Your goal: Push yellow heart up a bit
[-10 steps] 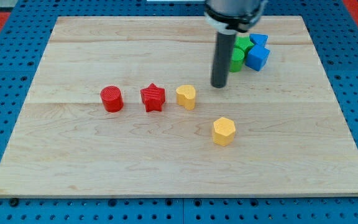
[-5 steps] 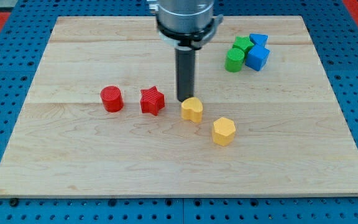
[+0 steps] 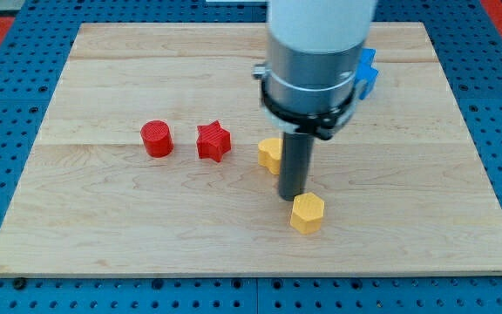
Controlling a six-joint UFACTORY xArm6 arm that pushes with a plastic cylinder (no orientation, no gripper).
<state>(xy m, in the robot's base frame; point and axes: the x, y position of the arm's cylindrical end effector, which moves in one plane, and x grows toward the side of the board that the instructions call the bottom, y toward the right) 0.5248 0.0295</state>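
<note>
The yellow heart (image 3: 269, 153) lies near the board's middle, its right side hidden behind my rod. My tip (image 3: 292, 196) rests on the board just below and to the right of the heart. It touches the far side of the yellow hexagon (image 3: 307, 214), which lies just under it toward the view's bottom.
A red star (image 3: 213, 141) and a red cylinder (image 3: 157, 139) lie left of the heart. A blue block (image 3: 369, 73) shows at the upper right, mostly hidden by the arm; the green blocks are hidden. The wooden board (image 3: 103, 218) ends at a blue pegboard.
My tip moved from above the heart down to its lower right. The heart shifted slightly down and right. The yellow hexagon was pushed down and a little left.
</note>
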